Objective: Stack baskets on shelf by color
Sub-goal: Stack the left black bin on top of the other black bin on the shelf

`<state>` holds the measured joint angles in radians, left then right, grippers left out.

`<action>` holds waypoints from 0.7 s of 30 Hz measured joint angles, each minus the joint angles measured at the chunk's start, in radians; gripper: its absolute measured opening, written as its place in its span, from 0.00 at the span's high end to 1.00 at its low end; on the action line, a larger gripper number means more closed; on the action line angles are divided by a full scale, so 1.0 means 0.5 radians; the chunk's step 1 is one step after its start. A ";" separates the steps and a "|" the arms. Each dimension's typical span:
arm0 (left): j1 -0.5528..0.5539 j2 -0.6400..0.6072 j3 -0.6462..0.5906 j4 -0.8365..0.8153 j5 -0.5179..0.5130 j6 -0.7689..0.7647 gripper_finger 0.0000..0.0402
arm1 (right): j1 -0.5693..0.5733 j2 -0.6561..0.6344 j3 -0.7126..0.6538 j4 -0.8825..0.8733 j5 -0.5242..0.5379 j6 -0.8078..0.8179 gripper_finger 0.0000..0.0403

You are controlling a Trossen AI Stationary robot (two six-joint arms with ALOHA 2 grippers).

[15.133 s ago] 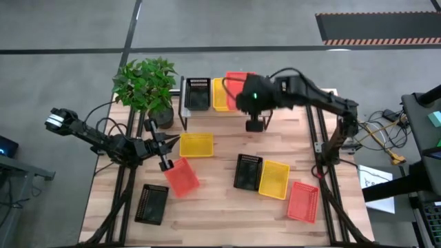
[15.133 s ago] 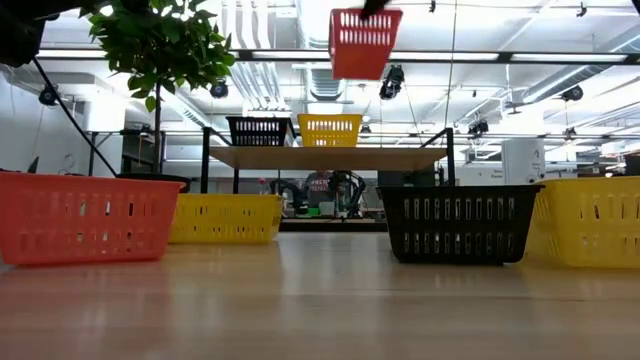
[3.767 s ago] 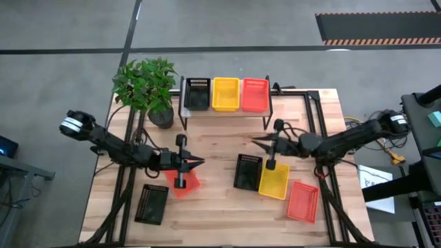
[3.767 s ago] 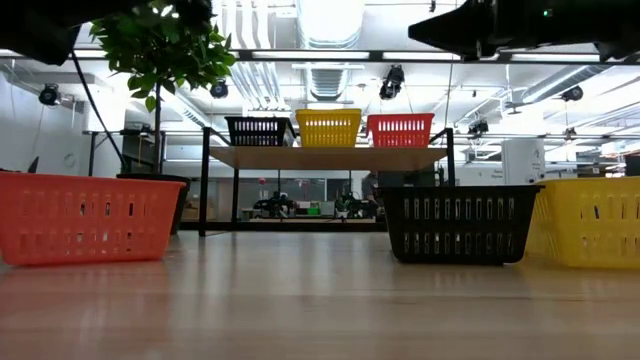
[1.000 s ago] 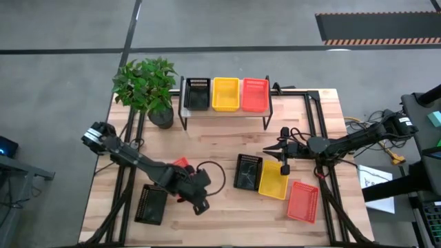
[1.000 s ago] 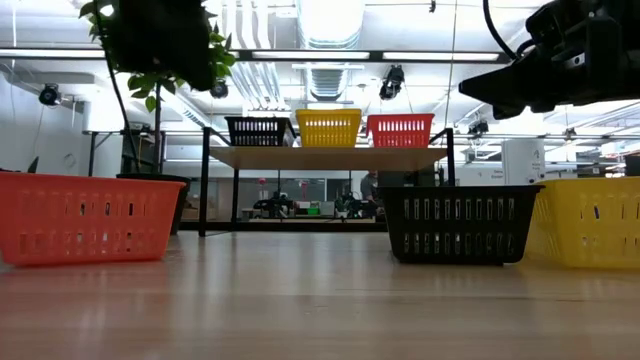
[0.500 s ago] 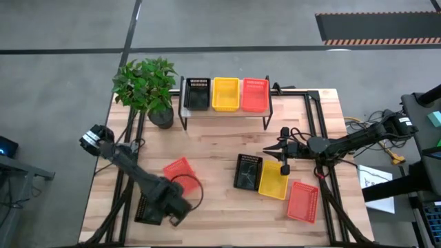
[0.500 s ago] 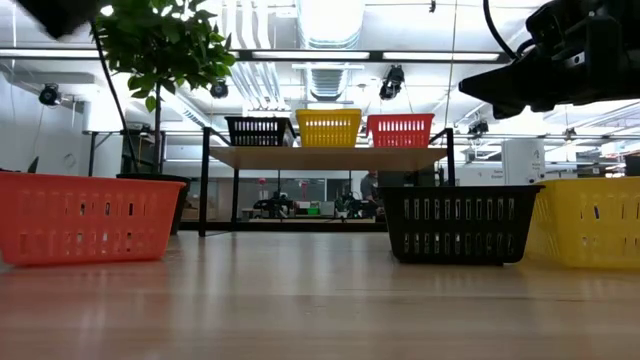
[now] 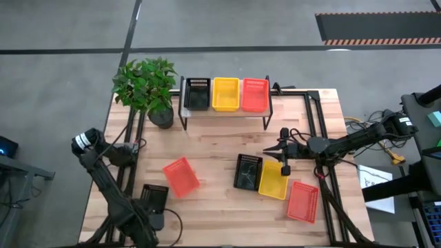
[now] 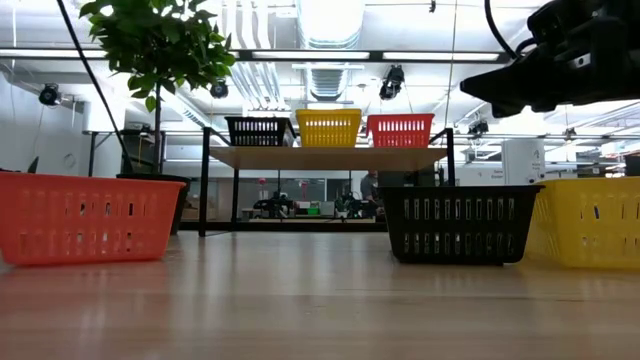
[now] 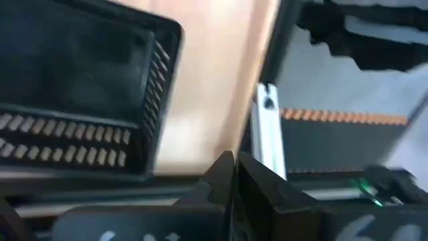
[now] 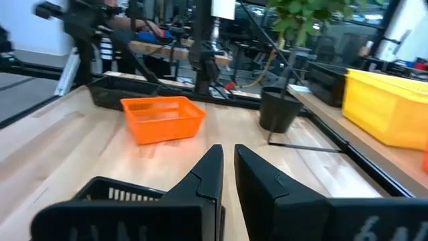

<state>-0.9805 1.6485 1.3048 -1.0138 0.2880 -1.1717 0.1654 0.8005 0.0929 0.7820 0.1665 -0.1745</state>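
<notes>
On the shelf (image 9: 224, 113) stand three baskets: black (image 9: 197, 93), yellow (image 9: 224, 94), orange (image 9: 255, 94). On the table lie an orange basket (image 9: 180, 176), a black basket (image 9: 153, 200) near the near-left corner, and a black (image 9: 247, 171), a yellow (image 9: 274, 178) and an orange basket (image 9: 302, 201) right of centre. My left gripper (image 9: 153, 220) hovers at the table's near edge beside the near-left black basket (image 11: 73, 100), fingers (image 11: 223, 175) shut and holding nothing. My right gripper (image 9: 266, 151) hangs level above the black basket's far end (image 12: 114, 192), shut and pointing left.
A potted plant (image 9: 146, 86) stands at the table's far-left corner beside the shelf. Bare wood lies between the shelf and the loose baskets (image 9: 220, 141). An aluminium frame rail (image 11: 267, 134) runs along the table edge by my left gripper.
My left arm has swung away from the loose orange basket toward the table's near-left corner, passing over the near-left black basket, and now reaches the near edge. The orange basket my right gripper was holding now stands on the shelf, and the yellow basket that lay on the table left of centre is gone from there.
</notes>
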 joint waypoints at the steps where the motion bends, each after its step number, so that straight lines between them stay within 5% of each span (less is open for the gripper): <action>1: -0.014 0.000 -0.014 0.003 -0.031 0.002 0.99 | 0.000 0.000 0.000 0.002 -0.024 -0.003 0.92; 15: -0.031 0.000 -0.240 0.008 -0.154 0.295 0.56 | 0.000 -0.001 0.000 0.006 -0.035 -0.040 0.92; 21: -0.031 0.000 -0.333 0.072 -0.273 0.318 0.52 | 0.000 -0.002 0.000 0.017 -0.035 -0.040 0.92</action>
<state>-0.9958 1.6485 1.1382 -0.9778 0.1517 -1.0126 0.1654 0.7998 0.0929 0.7906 0.1490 -0.1947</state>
